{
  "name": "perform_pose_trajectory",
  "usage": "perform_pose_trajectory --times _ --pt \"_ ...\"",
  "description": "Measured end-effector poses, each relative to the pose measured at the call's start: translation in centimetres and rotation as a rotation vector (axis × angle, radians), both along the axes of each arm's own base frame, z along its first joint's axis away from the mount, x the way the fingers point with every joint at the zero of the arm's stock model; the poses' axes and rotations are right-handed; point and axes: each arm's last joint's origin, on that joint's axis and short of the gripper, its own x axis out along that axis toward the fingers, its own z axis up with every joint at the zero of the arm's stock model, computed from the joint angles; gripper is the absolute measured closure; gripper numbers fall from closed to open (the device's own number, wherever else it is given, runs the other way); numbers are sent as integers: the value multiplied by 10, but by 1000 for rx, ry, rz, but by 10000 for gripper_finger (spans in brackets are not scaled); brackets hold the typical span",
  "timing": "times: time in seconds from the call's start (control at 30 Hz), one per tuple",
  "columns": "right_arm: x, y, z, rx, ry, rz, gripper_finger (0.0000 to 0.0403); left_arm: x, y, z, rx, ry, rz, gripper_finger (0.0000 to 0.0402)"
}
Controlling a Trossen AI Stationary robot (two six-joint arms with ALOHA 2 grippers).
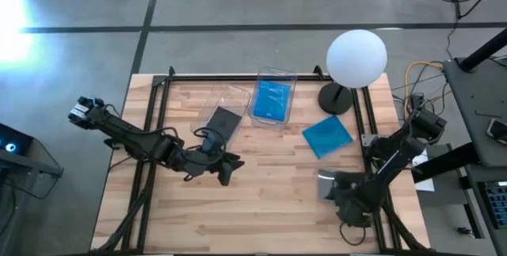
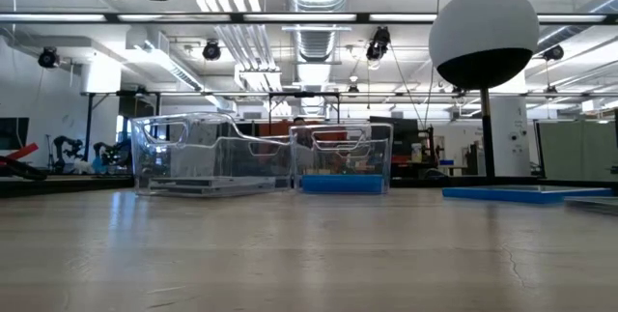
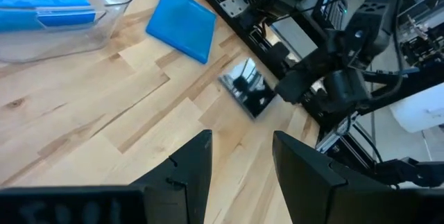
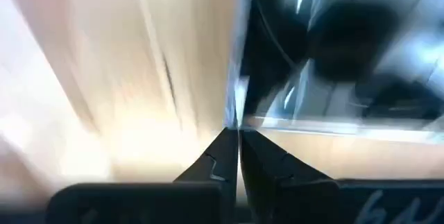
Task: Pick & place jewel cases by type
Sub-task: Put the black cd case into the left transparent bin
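A glossy dark jewel case (image 1: 327, 183) lies flat near the table's right edge. My right gripper (image 4: 238, 151) is shut, with its tips at that case's near corner. A blue jewel case (image 1: 327, 137) lies flat beside the lamp base. More blue (image 1: 273, 100) lies in the right-hand clear bin, and a dark case (image 1: 224, 120) lies in the left-hand clear bin. My left gripper (image 3: 243, 158) is open and hovers over bare wood at mid table, touching nothing. In its wrist view the blue case (image 3: 184, 24) and the glossy case (image 3: 246, 89) lie ahead of it. My right gripper's shut fingertips (image 4: 229, 141) meet the glossy case at one corner (image 4: 239, 121), reaching steeply down from the table's right side. The case lies flat on the wood. Whether the fingers pinch its edge or only press against it, I cannot tell.
Two clear bins (image 2: 212, 157) (image 2: 343, 156) stand side by side toward the far edge. A lamp with a white globe (image 1: 356, 56) stands on a dark base (image 1: 335, 97) at far right. Black rails (image 1: 360, 129) run along the table's sides. Bare wood fills the near half.
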Motion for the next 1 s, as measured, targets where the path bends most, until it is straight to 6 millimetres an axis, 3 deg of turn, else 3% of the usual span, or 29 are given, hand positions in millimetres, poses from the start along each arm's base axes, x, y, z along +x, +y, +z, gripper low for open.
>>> perform_pose_trajectory --times 0.2,0.33,0.4,0.53,0.67,0.83,1.0 --pt "24 10 23 -125 -339 2 390 0 0 1 -5 -8 2 268" --pt "22 7 28 -209 -331 -9 390 0 0 1 -3 -8 7 268" --pt "20 -1 29 -307 -317 -116 390 0 0 1 -3 -8 10 268" --pt "16 -23 29 -433 -275 -504 390 0 1 1 3 -11 22 268" --pt "27 -42 18 -350 -247 -821 390 1 2 1 10 -15 39 268" --pt "35 -63 11 -346 -236 -999 390 1 2 1 -3 -16 45 268" --pt "40 -79 8 -387 -244 -1006 390 1 2 1 -11 -17 48 268"
